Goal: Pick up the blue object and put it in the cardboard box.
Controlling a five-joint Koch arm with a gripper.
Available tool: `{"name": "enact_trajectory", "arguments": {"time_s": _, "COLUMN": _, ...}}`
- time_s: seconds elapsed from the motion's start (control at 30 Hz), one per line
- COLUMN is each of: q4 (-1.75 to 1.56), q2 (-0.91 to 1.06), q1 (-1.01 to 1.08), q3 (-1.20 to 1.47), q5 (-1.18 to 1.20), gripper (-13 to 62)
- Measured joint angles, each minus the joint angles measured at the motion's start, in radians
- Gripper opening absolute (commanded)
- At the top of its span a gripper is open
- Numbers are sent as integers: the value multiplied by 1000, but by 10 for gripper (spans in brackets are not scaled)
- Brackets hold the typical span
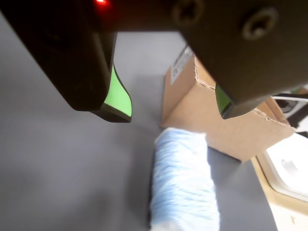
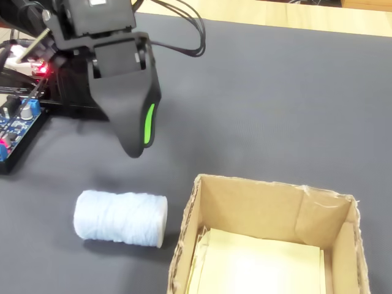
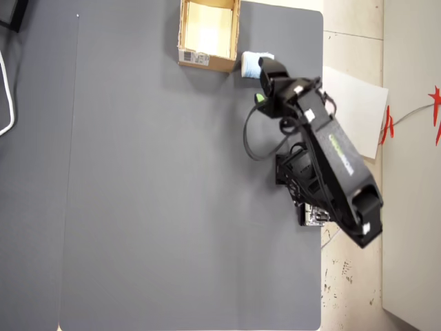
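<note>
The blue object (image 1: 183, 183) is a pale light-blue roll lying on its side on the grey mat, just beside the cardboard box (image 1: 211, 120). In the fixed view the roll (image 2: 120, 218) lies left of the box (image 2: 245, 202), whose pale yellowish inside holds nothing else. The overhead view puts the roll (image 3: 251, 62) at the right of the box (image 3: 207, 61), whose label side faces down the picture. My gripper (image 1: 173, 113) hovers above the mat, open, its green pads wide apart with nothing between them. It hangs above and behind the roll (image 2: 136, 144), near it from overhead (image 3: 263, 88).
A blue circuit board (image 2: 18, 119) and the arm's base sit at the fixed view's left edge, with black cables (image 2: 184, 24) behind. The mat's right edge runs close to the roll, beside a white sheet (image 3: 355, 103). A white object (image 1: 288, 166) lies off the mat.
</note>
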Motion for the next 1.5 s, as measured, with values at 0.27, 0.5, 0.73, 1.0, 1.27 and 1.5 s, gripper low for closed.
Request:
{"name": "enact_trajectory", "arguments": {"time_s": 0.27, "q4": 2, "q2": -207, "q1": 43, "q3": -135, "q5": 25, "gripper": 329}}
{"name": "enact_trajectory", "arguments": {"time_s": 0.5, "q4": 2, "q2": -380, "q1": 86, "q3": -186, "q5": 32, "gripper": 329}}
{"name": "enact_trajectory", "arguments": {"time_s": 0.73, "q4": -8, "q2": -505, "q1": 114, "q3": -189, "q5": 41, "gripper": 312}}
{"name": "enact_trajectory", "arguments": {"time_s": 1.0, "q4": 17, "q2": -603, "q1": 143, "q3": -253, "q5": 38, "gripper": 255}}
{"name": "enact_trajectory", "arguments": {"time_s": 1.27, "q4": -29, "q2": -563, "q1": 149, "q3": -221, "q5": 43, "gripper": 232}}
{"name": "enact_trajectory", "arguments": {"time_s": 1.5, "q4": -402, "q2": -426, "q1": 138, "q3": -28, "q5": 129, "gripper": 232}}
